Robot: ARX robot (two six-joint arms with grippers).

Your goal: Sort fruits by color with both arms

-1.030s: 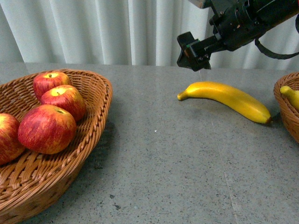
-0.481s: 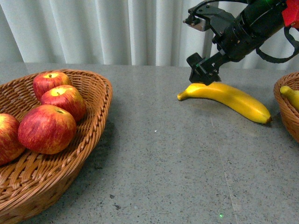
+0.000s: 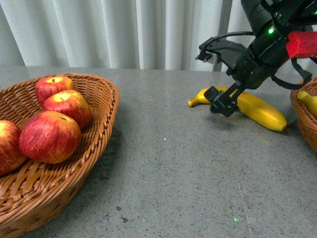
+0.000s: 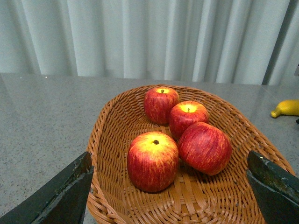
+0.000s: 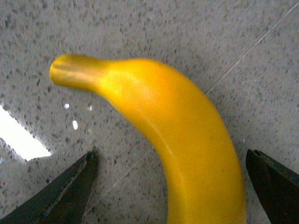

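We log the right arm (image 3: 270, 47) hanging low over the loose banana (image 3: 257, 113), which lies flat on the grey bench (image 3: 173, 168), near the right basket (image 3: 303, 124). We record the right fingers (image 5: 70, 186) spread wide, one on each side of the banana close to its stem end. Bench shows between each finger and the fruit, so they grip nothing. In the front view one finger stands in front of the banana and hides part of it. A second banana (image 3: 308, 101) sits inside the right basket; we see only its end. The left basket (image 4: 107, 121) stands at the bench's left side and holds four apples (image 4: 153, 161), bunched close together. We find the left fingers (image 4: 60, 196) likewise wide apart and empty, facing that basket, clear of the apples. In the left wrist view the loose banana's tip shows well beyond the basket. A pale curtain (image 3: 124, 29) hangs behind the bench.
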